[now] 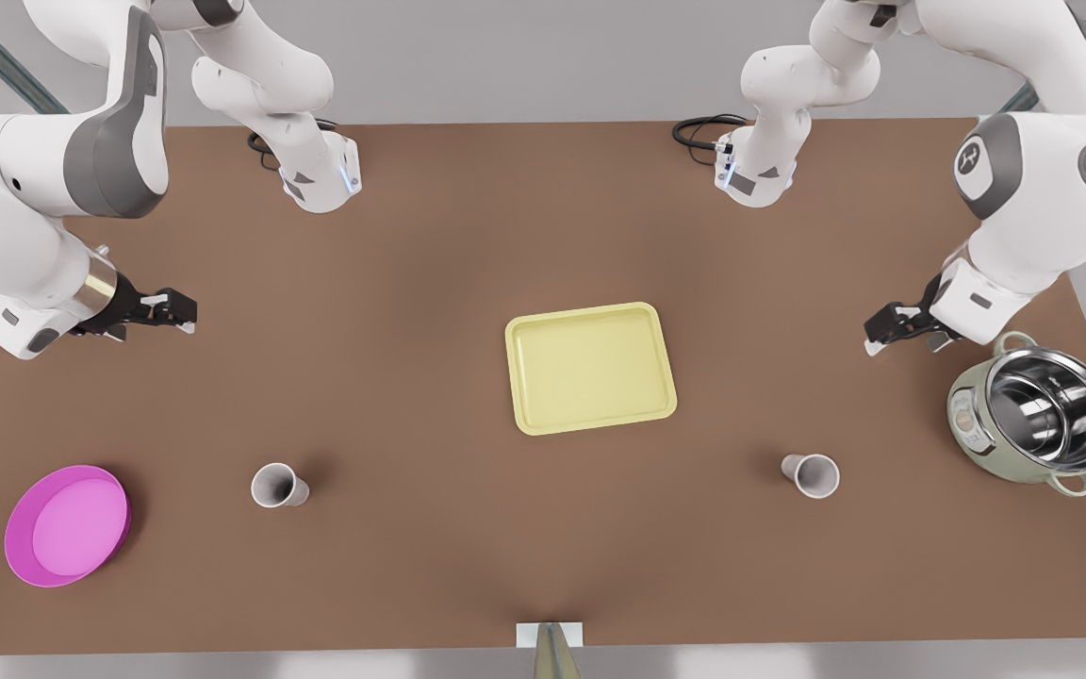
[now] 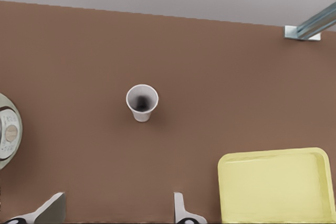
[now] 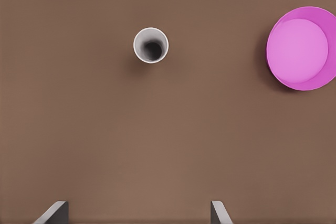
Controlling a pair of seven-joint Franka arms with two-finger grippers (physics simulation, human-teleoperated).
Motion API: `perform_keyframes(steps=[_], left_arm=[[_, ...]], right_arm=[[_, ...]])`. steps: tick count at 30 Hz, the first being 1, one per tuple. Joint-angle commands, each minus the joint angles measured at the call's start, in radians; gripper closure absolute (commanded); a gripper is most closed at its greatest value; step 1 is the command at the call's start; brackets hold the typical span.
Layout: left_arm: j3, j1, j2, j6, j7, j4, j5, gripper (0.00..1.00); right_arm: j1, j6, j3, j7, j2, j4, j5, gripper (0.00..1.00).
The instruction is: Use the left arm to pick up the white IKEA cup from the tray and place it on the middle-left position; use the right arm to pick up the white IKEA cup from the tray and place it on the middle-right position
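- Left gripper (image 1: pixel 894 332): at the front view's right, up off the table (image 1: pixel 468 226), just beside the pot (image 1: pixel 1038 410). In the left wrist view its fingers (image 2: pixel 51 209) are spread wide w/ nothing between them.
- Right gripper (image 1: pixel 171 311): at the front view's left, also above bare table, well apart from the tray (image 1: pixel 590 368). In the right wrist view its fingers (image 3: pixel 53 211) are wide open and hold nothing.
- Tray: pale yellow, flat on the table's middle, between the 2 arms.
- Cup 1 (image 1: pixel 812 474): white, upright, mouth up, on bare table toward the front view's right, nearer the camera than the tray and clear of it. It sits apart from the left gripper, btwn pot and tray in the left wrist view (image 2: pixel 142 102).
- Cup 2 (image 1: pixel 279 485): white, upright, on bare table toward the front view's left, btwn the tray and the pink dish (image 1: pixel 67 525), touching neither. In the right wrist view (image 3: pixel 151 45) it stands well clear of the fingers, w/ the dish off to one side.
- Pot: metal-lined, at the table's edge on the front view's right.
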Motion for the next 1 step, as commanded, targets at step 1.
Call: perform_keyframes(steps=[1], left_arm=[[0.000,-0.003,-0.002,-0.180,0.023,0.001,0.004,0.00]], right_arm=[[0.002,-0.001,0.000,0.020,-0.001,0.000,0.000,0.00]])
